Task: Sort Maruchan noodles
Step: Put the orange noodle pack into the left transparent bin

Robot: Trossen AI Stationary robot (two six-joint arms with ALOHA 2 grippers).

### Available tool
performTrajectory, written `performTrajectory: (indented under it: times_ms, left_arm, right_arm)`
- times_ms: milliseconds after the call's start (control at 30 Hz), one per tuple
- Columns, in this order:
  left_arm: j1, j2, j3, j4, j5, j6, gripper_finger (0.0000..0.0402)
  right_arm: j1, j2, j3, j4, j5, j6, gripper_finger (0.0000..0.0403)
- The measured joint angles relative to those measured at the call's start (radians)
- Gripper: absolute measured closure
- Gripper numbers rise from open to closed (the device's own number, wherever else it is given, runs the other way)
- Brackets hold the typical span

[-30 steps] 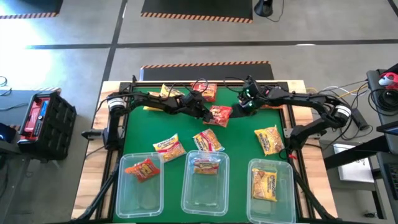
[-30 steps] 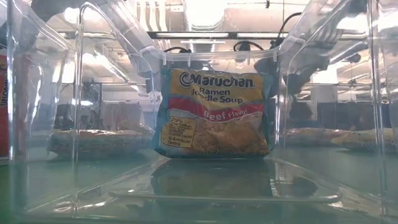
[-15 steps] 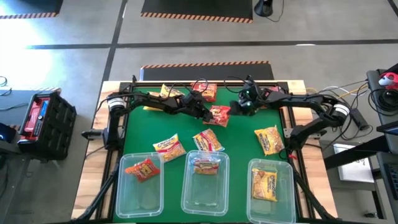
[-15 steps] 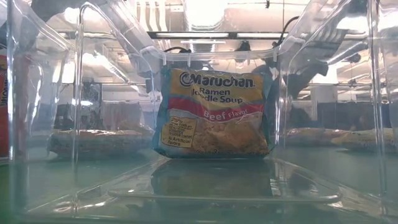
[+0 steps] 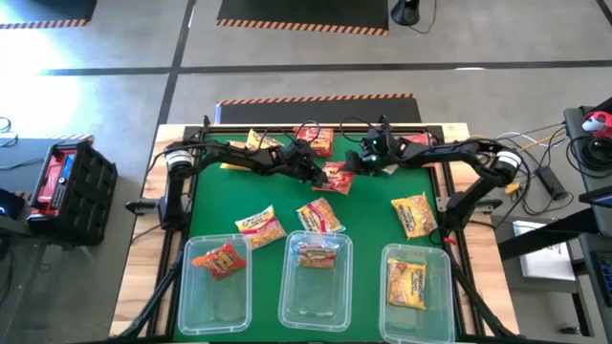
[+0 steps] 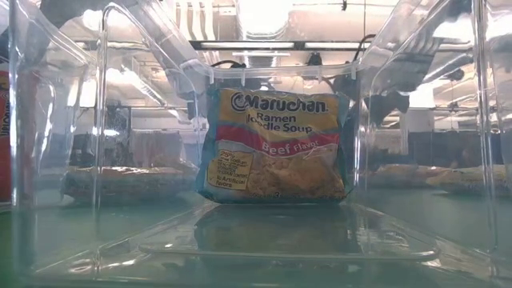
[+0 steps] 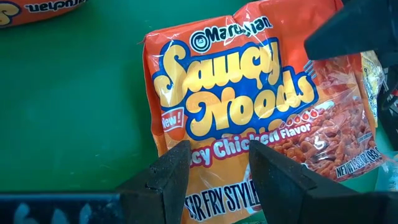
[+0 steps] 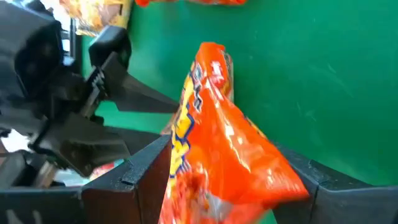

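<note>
Maruchan's crinkly orange-red plastic noodle packet (image 5: 337, 176) sits at the far middle of the green worktop (image 5: 373, 225), between both hands. The left hand (image 7: 214, 177) reaches over one edge with its dark fingers, while the right hand (image 8: 227, 180) straddles the opposite end, fingers spread wide around the lifted wrapper.

Both arms reach in over the far half of the desk (image 5: 378, 205) and meet near its middle. The left hand (image 5: 321, 174) is over one end of the red packet (image 5: 337, 176), fingers (image 7: 166, 180) narrowly apart. The right hand (image 5: 356, 161) has its fingers (image 8: 134, 177) wide either side of the packet's other end.
</note>
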Motion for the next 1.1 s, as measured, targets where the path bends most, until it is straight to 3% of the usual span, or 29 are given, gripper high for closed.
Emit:
performTrajectory:
  times_ms: [433,800,1100]
  left_arm:
    - [-0.001,0.0,0.0,0.003,-0.007,0.001,0.0253]
    - [0.0,0.001,-0.001,0.014,-0.015,-0.002,0.0253]
    - [0.004,-0.027,0.001,0.026,0.107,0.031,0.0253]
  right_arm:
    - [0.029,0.074,0.0,0.06,-0.011,0.029,0.0195]
    - [0.028,0.073,0.001,0.063,-0.033,0.029,0.0294]
    - [0.028,0.073,0.001,0.055,-0.094,-0.052,0.033]
